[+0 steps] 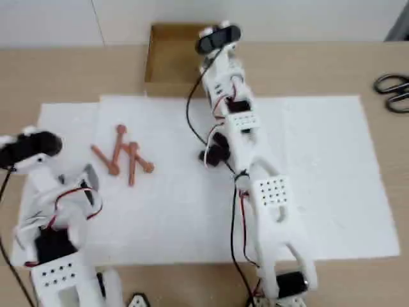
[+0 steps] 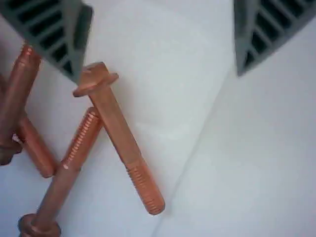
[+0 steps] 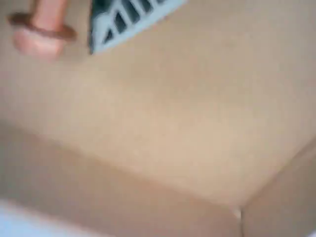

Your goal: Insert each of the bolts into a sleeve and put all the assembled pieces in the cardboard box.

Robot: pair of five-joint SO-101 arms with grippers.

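- The left claw (image 2: pixel 158 73) is hanging wide open just above the white foam sheet (image 1: pixel 307 166). Its two grey ribbed fingers (image 2: pixel 54 29) are standing well apart and gripping nothing.
- Under it, loose copper-coloured flanged bolts (image 2: pixel 118 136) are lying in a small heap on the sheet. One bolt's head is sitting right by the tip of one finger. A second bolt is resting its threaded end against the first one's shank, and more are lying crossed at the side.
- In the high view this heap is lying on the left part of the sheet, just ahead of the left arm.
- The right claw (image 3: pixel 74 29) is hanging over the open brown cardboard box (image 1: pixel 160 61), which is sitting at the far edge of the sheet.
- The right claw is closing narrowly on a single copper bolt with a flange (image 3: pixel 42 27), which is sitting against its one visible finger and hanging above the box's floor. Whether a sleeve is sitting on that bolt is too blurred to tell.
- The right arm is lying stretched across the middle of the sheet, between the heap and the sheet's right half, with black cables (image 1: pixel 192 121) trailing along it.
- Black-handled scissors (image 1: pixel 391 91) are lying on the light wooden bench (image 1: pixel 64 70) near the sheet's far right corner, well apart from the bolts and the box.
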